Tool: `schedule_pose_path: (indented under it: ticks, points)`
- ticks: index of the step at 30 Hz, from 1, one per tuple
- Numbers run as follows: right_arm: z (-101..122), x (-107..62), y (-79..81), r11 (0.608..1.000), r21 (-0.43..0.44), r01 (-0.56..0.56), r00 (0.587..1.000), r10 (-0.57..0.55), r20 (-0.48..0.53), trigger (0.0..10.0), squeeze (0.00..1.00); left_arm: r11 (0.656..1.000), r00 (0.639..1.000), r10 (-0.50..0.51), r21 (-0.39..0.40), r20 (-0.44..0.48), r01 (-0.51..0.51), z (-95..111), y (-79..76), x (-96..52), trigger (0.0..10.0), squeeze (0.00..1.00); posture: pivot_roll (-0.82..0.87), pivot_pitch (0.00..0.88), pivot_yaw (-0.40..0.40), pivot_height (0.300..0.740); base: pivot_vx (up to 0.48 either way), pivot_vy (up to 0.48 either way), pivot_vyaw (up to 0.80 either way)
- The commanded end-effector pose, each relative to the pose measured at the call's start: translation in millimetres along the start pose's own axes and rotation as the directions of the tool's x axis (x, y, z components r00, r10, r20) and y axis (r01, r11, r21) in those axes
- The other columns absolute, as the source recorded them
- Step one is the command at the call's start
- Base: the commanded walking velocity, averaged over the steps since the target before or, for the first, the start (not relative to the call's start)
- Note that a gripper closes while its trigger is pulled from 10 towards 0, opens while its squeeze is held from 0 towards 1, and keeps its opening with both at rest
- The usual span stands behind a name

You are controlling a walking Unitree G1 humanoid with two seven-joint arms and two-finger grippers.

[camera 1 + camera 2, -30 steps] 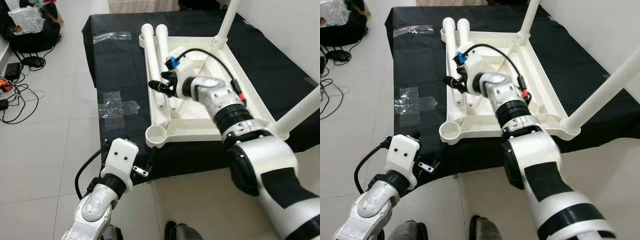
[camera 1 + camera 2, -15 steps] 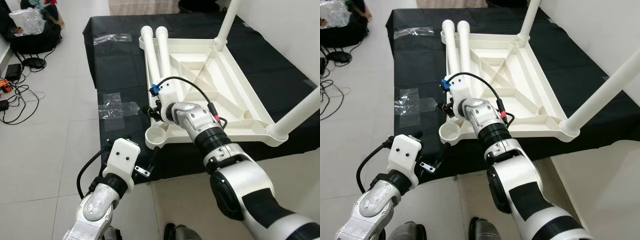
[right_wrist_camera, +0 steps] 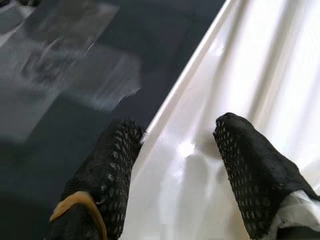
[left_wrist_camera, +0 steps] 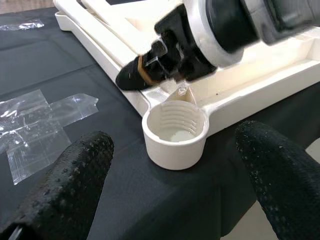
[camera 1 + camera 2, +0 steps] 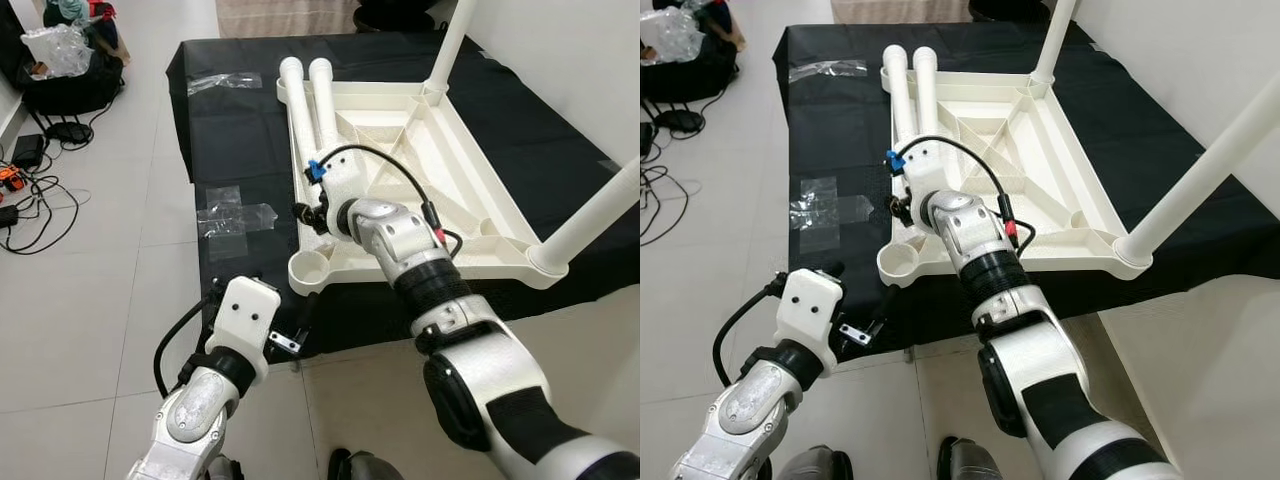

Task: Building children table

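No readable text, labels, brands or numbers on anything in view.

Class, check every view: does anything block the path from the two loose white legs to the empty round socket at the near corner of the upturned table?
Yes: the right gripper sits over the legs, beside the socket.

The right end effector [image 5: 306, 213] crowds the empty leg socket [image 4: 175, 134]; black cloth [image 5: 235, 150] alongside lies open.

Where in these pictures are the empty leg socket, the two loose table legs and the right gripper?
Empty leg socket [image 4: 175, 134]: left wrist view, ribbed inner wall.
Loose table legs [image 5: 312, 100]: left eye view, upper shafts.
Right gripper [image 3: 175, 165]: right wrist view, midway between fingertips.
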State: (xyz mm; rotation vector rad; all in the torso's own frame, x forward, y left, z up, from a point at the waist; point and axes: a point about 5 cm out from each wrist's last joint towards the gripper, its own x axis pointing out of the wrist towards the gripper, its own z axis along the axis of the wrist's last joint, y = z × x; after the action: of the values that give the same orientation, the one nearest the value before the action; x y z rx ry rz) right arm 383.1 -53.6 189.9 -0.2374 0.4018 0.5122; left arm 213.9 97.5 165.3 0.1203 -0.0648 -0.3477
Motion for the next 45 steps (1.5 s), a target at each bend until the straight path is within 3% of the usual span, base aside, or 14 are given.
schedule_pose_path:
  ticks: [1,2,9,13,17,22,30,37,45]
  points:
    - [-4.0,-0.8,3.7,1.0,0.005,-0.012,0.999,0.013,-0.029,10.0,0.0,1.0,1.0,0.005,0.001,-0.01,-0.005,-3.2,0.1,0.2,10.0,0.0,0.01,0.108,-0.094,0.74,0.0,0.0,0.0]
    - [-4.5,-2.3,8.6,0.999,0.044,-0.021,0.999,0.022,-0.031,10.0,0.0,1.0,1.0,0.005,0.001,-0.01,-0.005,-3.0,0.4,0.3,10.0,0.0,0.01,0.111,-0.092,0.74,0.0,0.0,0.0]
    - [-3.6,-2.1,19.3,0.997,0.069,-0.046,0.998,0.049,-0.038,10.0,0.0,1.0,1.0,0.002,0.0,-0.008,-0.002,-2.8,-0.5,1.1,10.0,0.0,0.01,0.111,-0.094,0.74,0.0,0.0,0.0]
    - [-2.6,-1.1,24.8,0.997,0.051,-0.056,0.998,0.058,-0.039,10.0,0.0,1.0,1.0,0.003,-0.001,-0.007,-0.003,-2.4,-0.8,1.1,10.0,0.0,0.01,0.116,-0.098,0.74,0.0,0.0,0.0]
    - [-8.4,2.0,34.8,0.997,-0.026,-0.069,0.996,0.067,-0.057,10.0,0.0,1.0,1.0,0.01,-0.002,-0.01,-0.01,-2.8,-0.4,0.0,10.0,0.0,0.01,0.119,-0.104,0.74,0.0,0.0,0.0]
    - [-17.4,5.0,33.0,0.994,-0.097,-0.043,0.997,0.036,-0.075,10.0,0.0,1.0,1.0,0.014,-0.001,-0.009,-0.014,-2.5,0.3,0.3,10.0,0.0,0.01,0.119,-0.106,0.74,0.0,0.0,0.0]
    - [-27.0,12.0,20.6,0.999,0.008,0.04,0.992,-0.039,-0.123,10.0,0.0,1.0,1.0,0.022,0.001,-0.007,-0.022,-0.7,2.5,-0.9,10.0,0.0,0.01,0.136,-0.11,0.74,0.0,0.0,0.0]
    - [-17.2,16.8,16.1,0.998,0.011,0.065,0.992,-0.063,-0.112,10.0,0.0,1.0,1.0,0.024,-0.004,-0.011,-0.024,0.3,1.4,-4.2,10.0,0.0,0.0,0.161,-0.113,0.74,0.0,0.0,0.0]
    - [-9.4,20.6,20.3,0.997,-0.073,0.016,0.992,-0.025,-0.125,10.0,0.0,0.999,0.999,0.031,-0.011,-0.02,-0.031,-0.4,1.1,-7.3,10.0,0.0,0.0,0.181,-0.128,0.74,0.0,0.0,0.0]
